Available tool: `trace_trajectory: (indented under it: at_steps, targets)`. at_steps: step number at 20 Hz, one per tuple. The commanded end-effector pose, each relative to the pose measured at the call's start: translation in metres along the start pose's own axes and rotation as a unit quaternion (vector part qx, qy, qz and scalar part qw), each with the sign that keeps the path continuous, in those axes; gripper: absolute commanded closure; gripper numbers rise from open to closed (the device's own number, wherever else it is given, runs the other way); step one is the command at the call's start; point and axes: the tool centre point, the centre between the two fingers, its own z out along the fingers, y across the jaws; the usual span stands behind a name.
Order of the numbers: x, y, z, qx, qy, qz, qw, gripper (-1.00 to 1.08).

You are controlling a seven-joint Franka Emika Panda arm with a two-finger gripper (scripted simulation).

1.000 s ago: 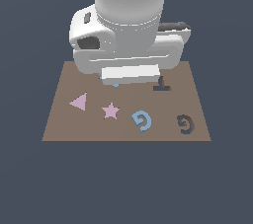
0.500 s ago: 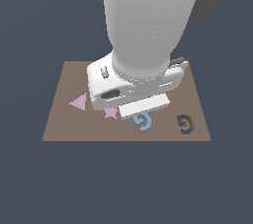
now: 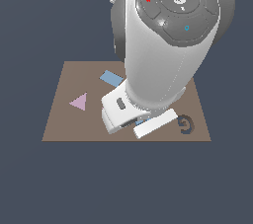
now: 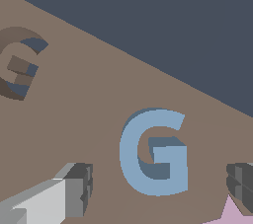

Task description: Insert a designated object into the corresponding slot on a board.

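Note:
In the wrist view the designated object, a flat light-blue G (image 4: 154, 151), lies on the brown board (image 4: 99, 99). My gripper (image 4: 160, 188) is open, one finger (image 4: 74, 188) on each side of the G, close above the board and holding nothing. The slot, a dark G-shaped recess (image 4: 19, 62), lies apart from the blue G. In the exterior view the arm's body hides almost all of the blue G; the slot (image 3: 185, 124) shows near the board's (image 3: 64, 119) front edge at the exterior view's right.
A pink triangle (image 3: 79, 102) lies on the board at the exterior view's left and a light-blue rectangle tile (image 3: 110, 78) farther back. A corner of a pink star (image 4: 232, 214) shows beside one finger. The board's edge (image 4: 148, 67) borders dark floor.
The arm has come down and forward over the board's front middle. It now covers the pink star and almost all of the blue G, which showed in the exterior view before.

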Motion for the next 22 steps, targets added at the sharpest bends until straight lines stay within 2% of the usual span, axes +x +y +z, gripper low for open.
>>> trace_trajectory:
  at_steps: [1,17,18,22]
  targets:
    - [0.005,-0.001,0.004,-0.001,0.001,-0.012,0.9999,-0.92]
    - [0.009,-0.002,0.028,-0.001,0.001,-0.021,0.9998,-0.92]
    - [0.009,-0.002,0.028,-0.001,0.001,-0.021,0.9998,1.08]
    - [0.009,-0.002,0.028,-0.001,0.001,-0.021,0.9998,1.08]
